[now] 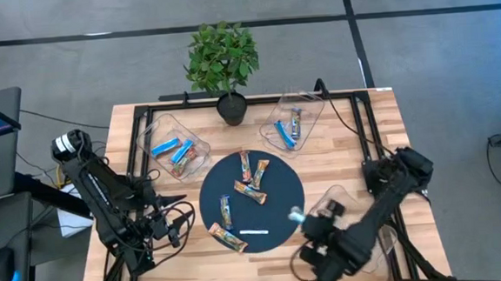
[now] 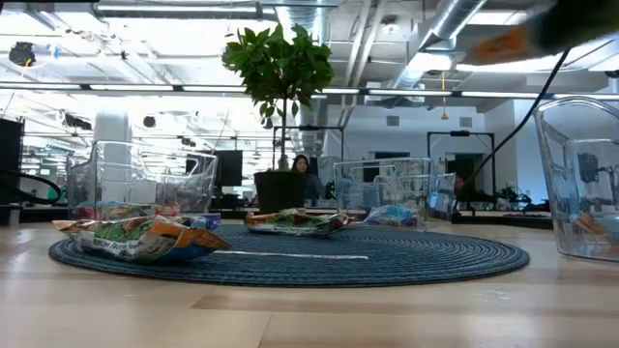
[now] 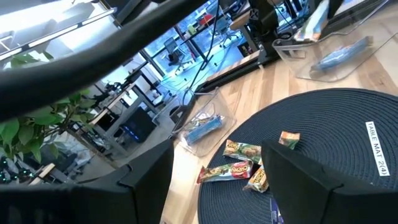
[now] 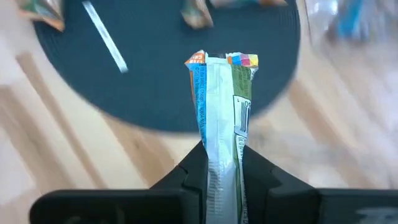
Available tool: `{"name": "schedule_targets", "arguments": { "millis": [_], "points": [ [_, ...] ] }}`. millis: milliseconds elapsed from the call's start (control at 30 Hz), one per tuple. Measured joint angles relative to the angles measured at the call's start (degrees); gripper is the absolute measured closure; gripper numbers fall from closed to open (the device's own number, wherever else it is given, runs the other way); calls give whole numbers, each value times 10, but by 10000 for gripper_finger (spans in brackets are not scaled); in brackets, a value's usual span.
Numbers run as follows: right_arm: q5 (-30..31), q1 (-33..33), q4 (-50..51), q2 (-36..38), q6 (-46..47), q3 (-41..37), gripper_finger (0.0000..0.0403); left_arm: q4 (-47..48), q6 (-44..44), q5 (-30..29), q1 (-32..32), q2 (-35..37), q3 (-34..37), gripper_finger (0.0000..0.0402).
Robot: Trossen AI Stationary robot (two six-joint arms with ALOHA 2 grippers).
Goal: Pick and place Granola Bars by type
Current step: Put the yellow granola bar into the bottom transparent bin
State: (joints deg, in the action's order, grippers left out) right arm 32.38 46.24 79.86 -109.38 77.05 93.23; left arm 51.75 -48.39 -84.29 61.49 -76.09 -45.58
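**Bar in the air, tray to find**

My right gripper (image 4: 221, 163) is clamped on a bar (image 4: 221, 106), lifted over the mat (image 1: 252, 201) edge. Carry it level to the near right tray (image 1: 346, 200), then let go low. Five bars (image 1: 252, 193) wait on the mat. Left gripper (image 1: 164, 224) idles beside the mat; its fingers are part open.

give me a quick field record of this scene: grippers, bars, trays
right gripper: jaws shut on a granola bar, held above the table near the mat's right edge
left gripper: open, left of the mat
bars on mat: five
far-left tray: blue and orange-red bars
far-right tray: blue bars
near-right tray: contents unclear
plant: far edge
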Motion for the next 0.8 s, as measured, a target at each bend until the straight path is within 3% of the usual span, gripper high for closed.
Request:
{"name": "schedule_targets", "arguments": {
  "millis": [133,300,400,633,800],
  "points": [
    [-55,42,62,-6,121,-1,356,0,-1,0,0,0,0,164],
    [-62,85,74,-6,228,-25,356,0,-2,0,0,0,0,164],
    [-98,98,66,-5,278,-51,356,0,-2,0,0,0,0,164],
    [-162,103,58,-6,330,-98,351,0,-3,-1,-4,0,0,164],
    [-160,99,52,-6,326,-106,306,0,-5,13,-22,0,0,164]
  ]
}}
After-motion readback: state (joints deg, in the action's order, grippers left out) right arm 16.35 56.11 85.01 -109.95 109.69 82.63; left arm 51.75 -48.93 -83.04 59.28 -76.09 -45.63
